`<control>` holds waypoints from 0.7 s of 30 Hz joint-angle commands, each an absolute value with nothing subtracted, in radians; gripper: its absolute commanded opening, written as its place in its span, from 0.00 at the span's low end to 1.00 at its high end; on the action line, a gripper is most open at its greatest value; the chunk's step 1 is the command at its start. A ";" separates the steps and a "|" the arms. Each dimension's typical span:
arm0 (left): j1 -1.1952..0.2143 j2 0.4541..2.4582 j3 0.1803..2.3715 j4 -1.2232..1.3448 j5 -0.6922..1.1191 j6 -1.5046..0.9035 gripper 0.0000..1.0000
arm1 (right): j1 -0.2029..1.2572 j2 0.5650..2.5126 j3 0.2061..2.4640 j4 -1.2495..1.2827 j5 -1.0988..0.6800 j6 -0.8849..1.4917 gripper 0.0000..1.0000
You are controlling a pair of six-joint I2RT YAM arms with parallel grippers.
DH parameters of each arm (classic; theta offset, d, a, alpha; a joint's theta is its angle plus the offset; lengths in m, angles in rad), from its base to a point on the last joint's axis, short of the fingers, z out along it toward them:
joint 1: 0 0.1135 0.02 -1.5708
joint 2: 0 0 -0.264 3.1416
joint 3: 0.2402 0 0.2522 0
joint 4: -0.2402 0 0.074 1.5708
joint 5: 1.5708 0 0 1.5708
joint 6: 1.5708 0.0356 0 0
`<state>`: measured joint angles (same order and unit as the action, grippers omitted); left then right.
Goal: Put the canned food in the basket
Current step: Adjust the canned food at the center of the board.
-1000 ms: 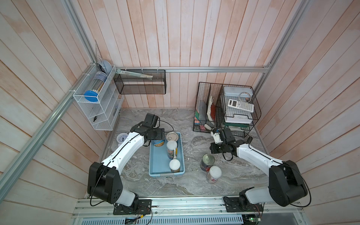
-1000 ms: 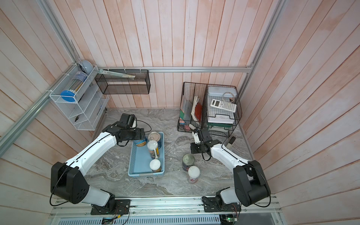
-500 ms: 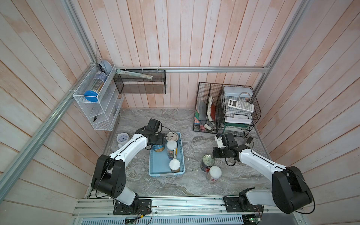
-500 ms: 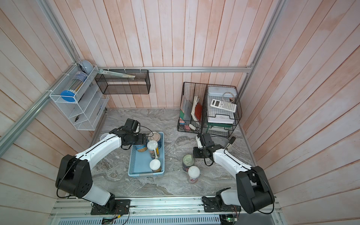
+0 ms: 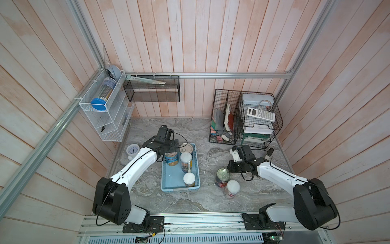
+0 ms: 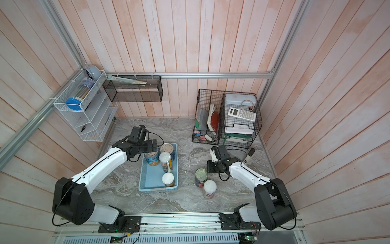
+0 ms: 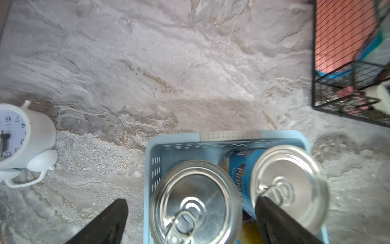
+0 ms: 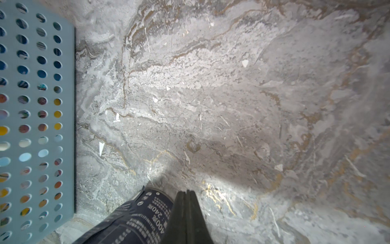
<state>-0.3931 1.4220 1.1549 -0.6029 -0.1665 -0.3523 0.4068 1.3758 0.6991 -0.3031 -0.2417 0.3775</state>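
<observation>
While the left gripper (image 7: 191, 202) hangs over the far end of the light blue basket (image 7: 173, 140), its jaws stand spread wide and clasp nothing. In the left wrist view one black finger (image 7: 103, 221) lies outside the basket wall and the other (image 7: 278, 221) shows in front of a lid. Between them a pull-tab tin (image 7: 202, 183) stands upright in the basket's corner, clear of both fingers. A second pull-tab tin (image 7: 289, 177) with a blue label stands just beside it against the same end wall.

In a top view two more cans stand upright inside the basket. The tall white-lidded can (image 5: 185, 160) is next to the two tins, and the short white-lidded can (image 5: 189, 179) is near the end closest to the robot. Bare basket floor (image 5: 172, 179) fills the left side.

Two cans are outside, on the marble tabletop (image 5: 206, 152) on the robot's right of the basket. They are a dark-labelled tin (image 5: 222, 176) and a red-labelled can with a white lid (image 5: 231, 189), close together (whether they touch I cannot tell).

The right gripper (image 8: 186, 198) is closed with its fingers pressed flat together and holds nothing. It sits low and just beside the dark-labelled tin (image 8: 135, 219).

A white alarm clock (image 5: 133, 149) stands left of the basket, and a black wire rack (image 5: 242, 118) stands at the back.
</observation>
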 commanded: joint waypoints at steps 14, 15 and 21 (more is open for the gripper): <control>-0.896 1.354 1.186 -0.612 -0.136 -0.426 1.00 | 0.543 1.580 0.785 -0.306 -0.262 0.396 0.00; -0.914 1.364 1.184 -0.610 -0.123 -0.429 1.00 | 0.516 1.560 0.781 -0.313 -0.250 0.395 0.00; -1.022 1.536 1.310 -0.721 -0.041 -0.408 1.00 | 0.369 1.432 0.780 -0.367 -0.228 0.352 0.00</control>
<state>-0.9813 1.4555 1.2407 -0.6552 -0.1036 -0.4126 0.4049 1.4910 0.7765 -0.3138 -0.2729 0.3908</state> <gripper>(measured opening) 0.999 0.051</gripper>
